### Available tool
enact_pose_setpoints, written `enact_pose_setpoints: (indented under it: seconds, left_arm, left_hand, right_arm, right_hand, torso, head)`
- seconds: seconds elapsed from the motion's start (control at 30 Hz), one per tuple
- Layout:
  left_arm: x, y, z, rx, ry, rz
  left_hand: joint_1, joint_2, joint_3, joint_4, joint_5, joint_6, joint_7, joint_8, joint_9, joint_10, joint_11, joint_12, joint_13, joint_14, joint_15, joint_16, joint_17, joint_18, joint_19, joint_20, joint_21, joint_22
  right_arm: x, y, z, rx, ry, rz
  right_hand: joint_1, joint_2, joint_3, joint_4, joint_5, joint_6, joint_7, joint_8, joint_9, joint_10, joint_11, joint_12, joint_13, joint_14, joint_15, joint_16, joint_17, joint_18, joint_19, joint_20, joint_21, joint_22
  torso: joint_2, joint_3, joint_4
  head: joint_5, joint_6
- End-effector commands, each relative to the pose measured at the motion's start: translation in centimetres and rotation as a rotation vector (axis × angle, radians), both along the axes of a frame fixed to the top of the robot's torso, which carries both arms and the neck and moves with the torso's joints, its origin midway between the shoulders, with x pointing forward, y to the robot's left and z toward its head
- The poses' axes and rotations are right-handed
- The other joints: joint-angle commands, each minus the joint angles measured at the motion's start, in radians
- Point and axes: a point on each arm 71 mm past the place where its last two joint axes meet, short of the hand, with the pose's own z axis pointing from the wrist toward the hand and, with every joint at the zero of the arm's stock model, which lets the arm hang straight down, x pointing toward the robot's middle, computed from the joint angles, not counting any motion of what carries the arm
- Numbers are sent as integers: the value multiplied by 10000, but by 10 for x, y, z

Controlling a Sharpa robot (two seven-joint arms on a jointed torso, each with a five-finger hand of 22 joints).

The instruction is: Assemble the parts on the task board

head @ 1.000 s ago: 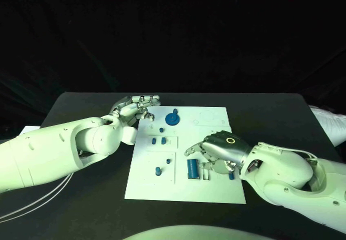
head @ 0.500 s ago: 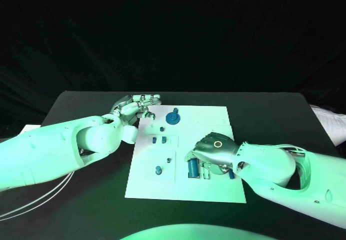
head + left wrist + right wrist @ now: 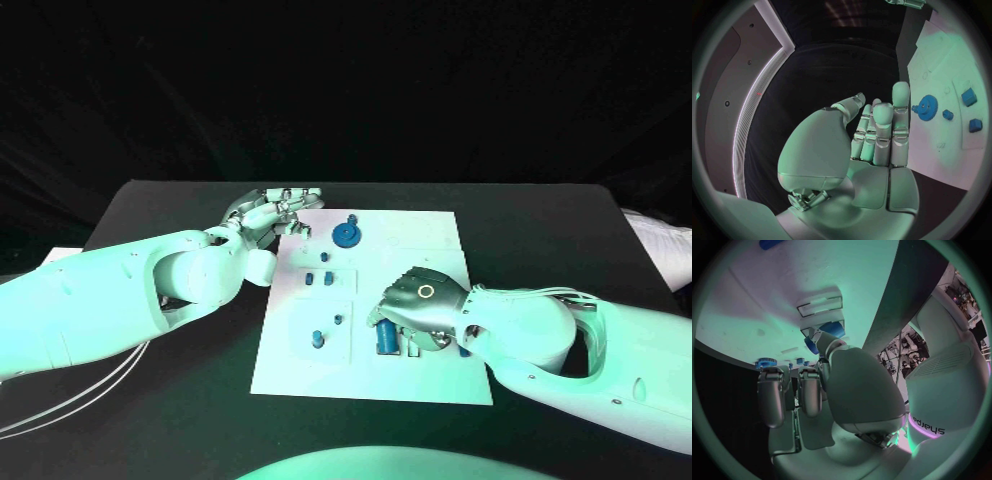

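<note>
White and flat, the rectangular task board (image 3: 433, 385) lies mid-frame on your black desk (image 3: 173, 420) in the head view. Your right hand (image 3: 415, 310) is above the board's lower right part, fingers curled over a long blue cylindrical part (image 3: 387, 338). Your left hand (image 3: 271, 214) sits at the board's upper left edge, fingers straight and close together, holding nothing. Just right of it a round blue gear-shaped part (image 3: 346, 237) lies on the board. Small blue block parts (image 3: 319, 280) lie left of centre, and a small blue peg (image 3: 316, 342) lower left.
</note>
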Motion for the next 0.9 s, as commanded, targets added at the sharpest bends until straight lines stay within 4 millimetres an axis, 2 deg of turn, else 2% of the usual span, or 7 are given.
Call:
enact_pose_setpoints:
  seconds: [0.03,0.5,0.63,0.73,0.9]
  left_arm:
    - [-1,-2,1,-81,-72,-180]
    - [-1,-2,1,-83,-63,-190]
    - [-1,-2,1,-82,-60,-190]
    - [-1,-2,1,-82,-59,-191]
    - [-1,-2,1,-83,-60,-192]
  left_hand:
    - [-13,90,-62,25,65,-78,5,52,2,-85,5,48,-10,-90,1,-18,-8,121,-59,-12,-22,-9]
    - [-13,90,-62,25,65,-78,5,52,2,-85,5,48,-10,-90,1,-18,-8,121,-59,-12,-22,-9]
    - [-13,90,-62,25,65,-78,5,52,2,-85,5,48,-10,-90,1,-18,-8,121,-59,-12,-22,-9]
    - [-13,90,-62,25,65,-78,5,52,2,-85,5,48,-10,-90,1,-18,-8,121,-59,-12,-22,-9]
    - [-13,90,-62,25,65,-78,5,52,2,-85,5,48,-10,-90,1,-18,-8,121,-59,-12,-22,-9]
  right_arm:
    - [-2,2,-3,-311,58,249]
    - [1,0,-6,-351,140,209]
    - [0,1,-5,-126,68,282]
    - [0,1,-2,194,-109,252]
    - [1,-1,1,567,-373,111]
  right_hand:
    - [-80,-16,73,-28,-48,91,4,35,-12,67,-8,59,-399,907,63,-15,2020,-49,617,5,-6,2078]
    - [-222,-20,259,-58,-75,382,104,117,-10,93,22,127,-374,916,78,3,2056,-54,630,4,7,2097]
    - [-358,32,376,-40,-138,859,251,286,46,159,98,231,-321,943,130,57,2150,-72,678,2,55,2158]
    - [-432,138,459,-11,-286,1239,354,411,101,218,218,316,-273,965,216,103,2231,-93,732,7,111,2227]
    - [-556,235,482,66,-491,1515,405,485,145,272,317,397,-226,985,295,146,2305,-108,771,39,152,2276]
  torso:
    - [6,3,1]
    - [1,0,-2]
    - [-1,3,-7]
    - [3,6,-3]
    - [1,6,6]
  head:
    - [12,-39]
    - [39,-89]
    - [40,-92]
    - [35,-93]
    - [35,-98]
